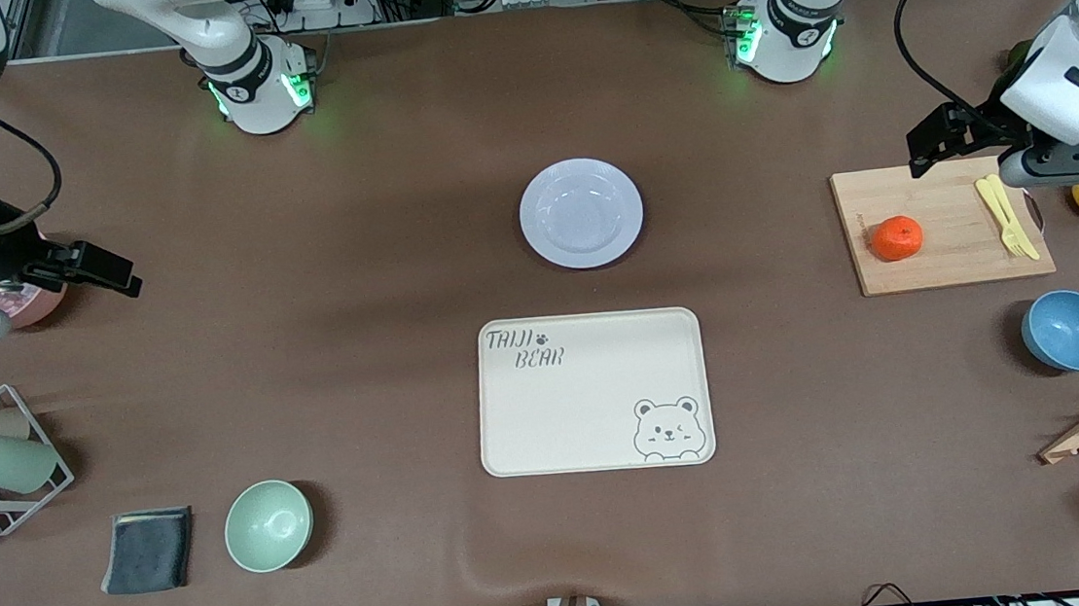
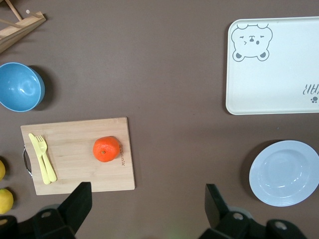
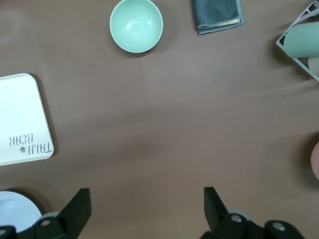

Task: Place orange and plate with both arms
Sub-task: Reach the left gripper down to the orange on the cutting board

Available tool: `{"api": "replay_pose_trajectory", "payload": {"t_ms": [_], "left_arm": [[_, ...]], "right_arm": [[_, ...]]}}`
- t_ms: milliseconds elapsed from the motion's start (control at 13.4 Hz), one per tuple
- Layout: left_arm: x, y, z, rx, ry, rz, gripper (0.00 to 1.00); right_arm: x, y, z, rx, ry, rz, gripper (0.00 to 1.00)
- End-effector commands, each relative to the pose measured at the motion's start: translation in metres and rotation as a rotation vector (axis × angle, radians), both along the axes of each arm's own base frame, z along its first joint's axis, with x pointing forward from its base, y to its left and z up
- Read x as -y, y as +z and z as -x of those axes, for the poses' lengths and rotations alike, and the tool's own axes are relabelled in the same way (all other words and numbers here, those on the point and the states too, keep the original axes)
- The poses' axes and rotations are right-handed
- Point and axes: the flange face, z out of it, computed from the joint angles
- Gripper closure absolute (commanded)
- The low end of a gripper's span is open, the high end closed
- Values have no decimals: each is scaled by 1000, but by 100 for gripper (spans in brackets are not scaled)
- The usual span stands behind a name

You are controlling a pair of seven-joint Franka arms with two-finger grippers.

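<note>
— While lying on the wooden board (image 1: pixel 960 252) toward the left arm's end of the table, waiting untouched: looking at the orange (image 1: pixel 896 238), small and round, sitting well apart from the yellow fork (image 1: pixel 1008 218) sharing that board. Agreeing?

— Agreeing. Seeing the plate (image 1: pixel 581 213) lying flat mid-table, well apart from the orange, near the cream tray (image 1: pixel 592 396) and farther from the front camera than it. Carrying nothing, either.

— Checking the hands now. Finding the left gripper (image 2: pixel 147 198) hanging in the air over the board's end of the table, fingers spread wide, gripping nothing.

— Finding the right gripper (image 3: pixel 144 199) up over the right arm's end of the table, near the pink pot (image 1: pixel 31 299), fingers likewise spread wide and holding nothing.

— So judging the step: standing at the very start, neither reach begun, neither pick made.

— Guessing the tray as the likely target, though reading no destination from the task words.

— Planning next: probably lowering the left gripper straight over the orange, straddling it with both fingers, closing gently to avoid bruising it or rolling it off the board.

— And probably swinging the right gripper toward the plate, tilting to catch the rim instead of pressing down flat; fearing a slip on that glossy surface.

— Watching also for crowding over the tray, with both arms heading toward mid-table.
</note>
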Motion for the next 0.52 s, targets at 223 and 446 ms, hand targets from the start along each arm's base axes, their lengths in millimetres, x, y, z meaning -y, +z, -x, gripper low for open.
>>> {"api": "replay_pose_trajectory", "payload": {"t_ms": [223, 446], "left_arm": [[-9, -2, 23, -13, -44, -29, 0], [-9, -6, 20, -21, -41, -30, 0]], "right_arm": [[-2, 0, 8, 0, -6, 19, 0], [0, -1, 7, -1, 0, 18, 0]]}}
